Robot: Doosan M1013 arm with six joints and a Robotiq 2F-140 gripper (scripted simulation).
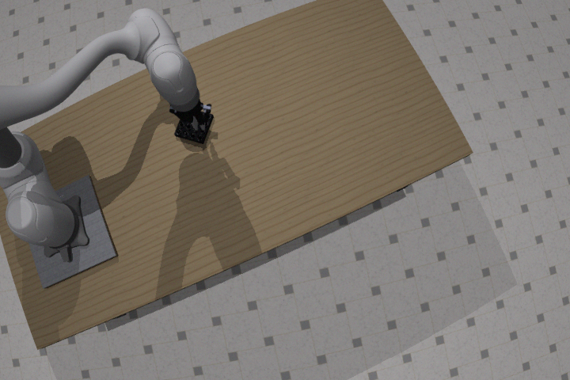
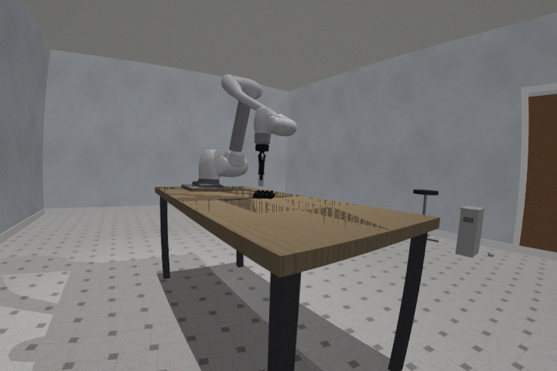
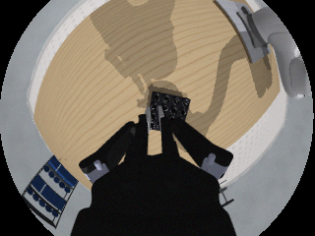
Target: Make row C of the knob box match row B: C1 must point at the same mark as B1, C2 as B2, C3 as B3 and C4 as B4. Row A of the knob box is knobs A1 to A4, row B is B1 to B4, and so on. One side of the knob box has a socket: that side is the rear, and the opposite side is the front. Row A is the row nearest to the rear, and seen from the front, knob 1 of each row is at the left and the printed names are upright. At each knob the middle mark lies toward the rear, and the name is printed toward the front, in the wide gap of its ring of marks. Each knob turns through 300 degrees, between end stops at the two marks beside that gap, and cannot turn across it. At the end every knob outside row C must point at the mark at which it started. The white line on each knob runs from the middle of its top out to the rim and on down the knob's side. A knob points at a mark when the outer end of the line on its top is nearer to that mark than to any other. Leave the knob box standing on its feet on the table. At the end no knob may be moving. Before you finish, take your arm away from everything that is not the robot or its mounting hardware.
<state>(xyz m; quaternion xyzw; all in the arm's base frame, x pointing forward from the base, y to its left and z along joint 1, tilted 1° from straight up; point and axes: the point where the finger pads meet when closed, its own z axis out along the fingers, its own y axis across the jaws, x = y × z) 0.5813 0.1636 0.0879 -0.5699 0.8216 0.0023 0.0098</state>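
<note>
The black knob box [image 1: 191, 127] stands on the wooden table, left of the middle; it is small in the side view [image 2: 263, 193]. My gripper [image 1: 199, 119] [image 2: 260, 182] points straight down and hovers a little above the box. In the wrist view the box [image 3: 168, 108] lies just beyond my fingertips, which cover its near edge. The fingers stand nearly together with nothing between them. The knob lines and marks are too small to read in any view.
The arm's grey base plate [image 1: 73, 230] sits at the table's left end. A stool [image 2: 425, 199] and a grey bin [image 2: 469, 230] stand on the floor beyond the table's right end. A blue-and-white panel [image 3: 49, 184] shows on the floor.
</note>
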